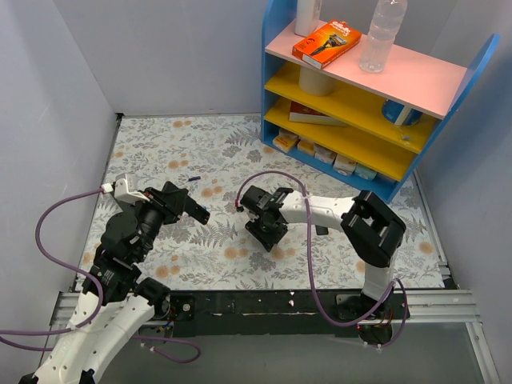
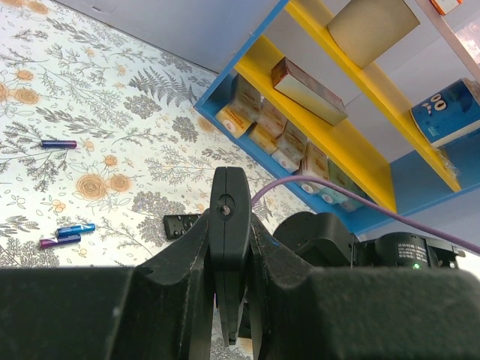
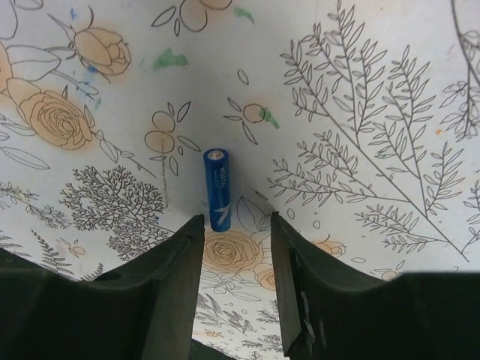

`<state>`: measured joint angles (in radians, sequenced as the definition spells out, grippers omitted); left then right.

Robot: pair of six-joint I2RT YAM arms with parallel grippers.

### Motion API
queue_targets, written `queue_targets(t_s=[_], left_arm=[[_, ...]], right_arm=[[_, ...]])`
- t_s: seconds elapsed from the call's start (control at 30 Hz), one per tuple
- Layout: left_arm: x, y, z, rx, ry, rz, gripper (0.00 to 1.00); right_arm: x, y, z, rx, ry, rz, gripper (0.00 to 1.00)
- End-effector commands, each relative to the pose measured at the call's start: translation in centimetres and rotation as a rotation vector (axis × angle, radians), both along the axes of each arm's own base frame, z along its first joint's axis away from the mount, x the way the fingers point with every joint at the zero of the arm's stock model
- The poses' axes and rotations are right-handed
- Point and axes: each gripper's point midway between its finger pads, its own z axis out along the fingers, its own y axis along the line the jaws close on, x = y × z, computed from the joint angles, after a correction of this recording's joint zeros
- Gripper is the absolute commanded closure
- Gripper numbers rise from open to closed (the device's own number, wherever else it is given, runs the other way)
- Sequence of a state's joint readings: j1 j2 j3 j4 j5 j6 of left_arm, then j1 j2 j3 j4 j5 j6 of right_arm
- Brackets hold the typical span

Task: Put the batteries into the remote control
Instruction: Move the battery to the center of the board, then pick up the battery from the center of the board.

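My left gripper (image 2: 229, 247) is shut on the slim black remote control (image 2: 229, 206), held edge-on above the table; it also shows in the top view (image 1: 192, 210). My right gripper (image 3: 236, 221) is open and points down at the floral table, low over it (image 1: 266, 232). A blue battery (image 3: 217, 189) lies flat just beyond the jaws, close to the left fingertip and touching neither finger. Two more small cells (image 2: 69, 234) lie side by side on the table, and another (image 2: 58, 143) lies further off (image 1: 193, 178).
Part of my black right gripper shows beyond my left fingers. A blue shelf unit (image 1: 364, 96) with boxes and a bottle stands at the back right. Grey walls close in the floral mat (image 1: 200, 152).
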<state>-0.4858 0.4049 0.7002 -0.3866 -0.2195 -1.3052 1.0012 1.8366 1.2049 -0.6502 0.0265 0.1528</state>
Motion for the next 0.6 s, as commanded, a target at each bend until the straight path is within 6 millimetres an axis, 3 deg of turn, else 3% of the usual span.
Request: queue_targets(t_s=[0.0, 0.27, 0.37, 0.57], left_arm=[[0.3, -0.1, 0.3, 0.003, -0.013, 0.001, 1.0], [0.4, 0.2, 0.1, 0.006, -0.009, 0.014, 1.0], [0.3, 0.3, 0.1, 0.006, -0.009, 0.02, 1.0], [0.3, 0.3, -0.2, 0.007, 0.0, 0.019, 1.0]], right_arm=[[0.7, -0.4, -1.1, -0.062, 0.038, 0.017, 0.51], [2.2, 2.3, -1.0, -0.038, 0.034, 0.036, 0.53], [1.9, 3.0, -0.9, -0.018, 0.062, 0.045, 0.54], [1.4, 2.7, -1.4, -0.039, 0.08, 0.052, 0.6]])
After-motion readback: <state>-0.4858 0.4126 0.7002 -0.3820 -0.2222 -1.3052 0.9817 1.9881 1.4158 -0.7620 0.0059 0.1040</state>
